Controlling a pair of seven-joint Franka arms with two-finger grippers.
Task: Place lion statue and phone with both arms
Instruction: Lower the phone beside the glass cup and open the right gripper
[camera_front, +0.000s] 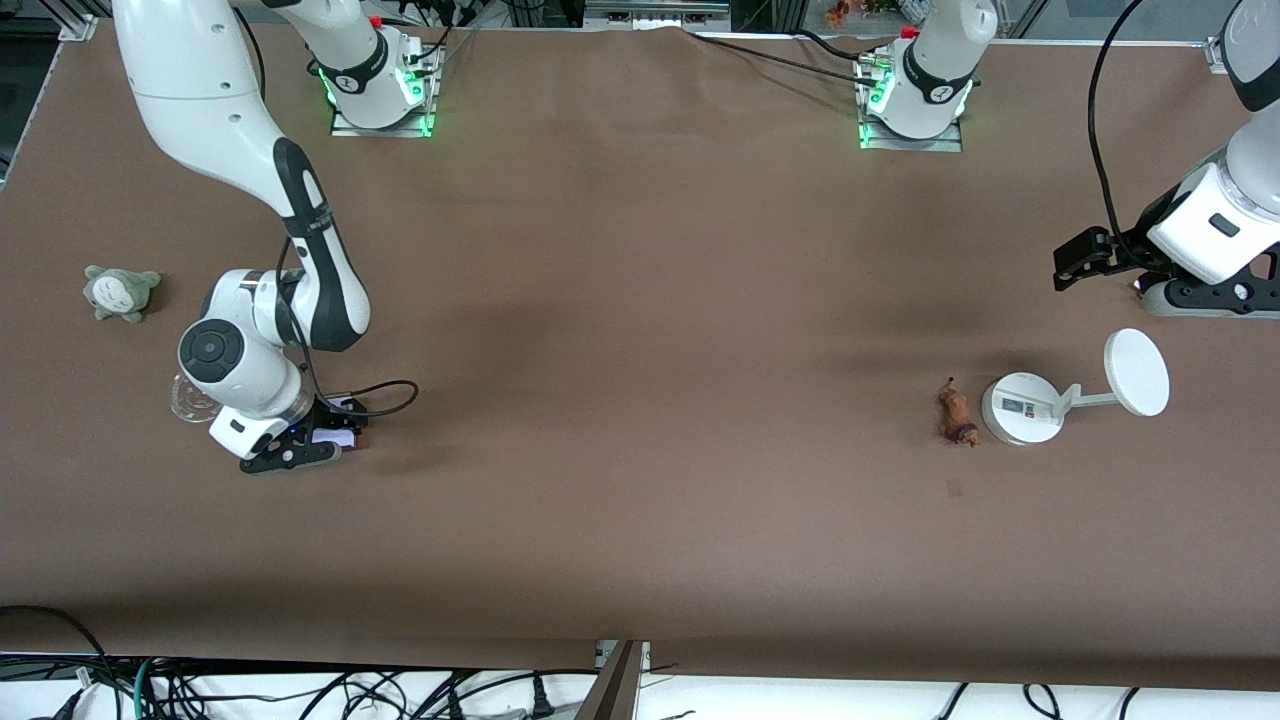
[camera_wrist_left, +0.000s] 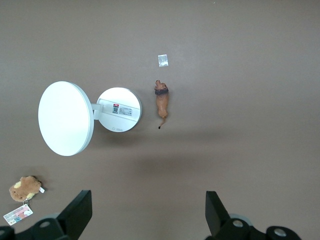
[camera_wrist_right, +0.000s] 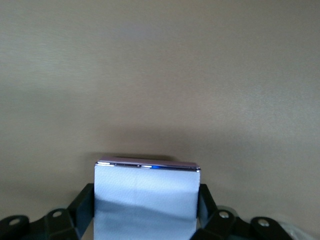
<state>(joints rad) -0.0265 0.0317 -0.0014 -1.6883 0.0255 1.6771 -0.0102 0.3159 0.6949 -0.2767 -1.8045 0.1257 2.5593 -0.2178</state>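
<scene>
The right gripper, low at the right arm's end of the brown table, squeezes the flat pale lavender phone, while the tiny orange-brown lion statue lies untouched beside the white round-based stand, and the left gripper waits wide above it, so nothing looks placed yet.

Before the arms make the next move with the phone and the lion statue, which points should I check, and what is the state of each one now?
1. Right gripper shut on the phone: ok, the fingers press both its sides.
2. Phone lifted off the table: cannot tell.
3. Left gripper open: ok, it hangs over the table at the left arm's end and holds nothing.
4. Lion statue free to grasp: ok, it lies on its side, untouched.
5. Room around the statue: not ok, the white stand is close beside it.
6. Glass dish beside the right gripper: cannot tell if it is clear of the arm.
</scene>
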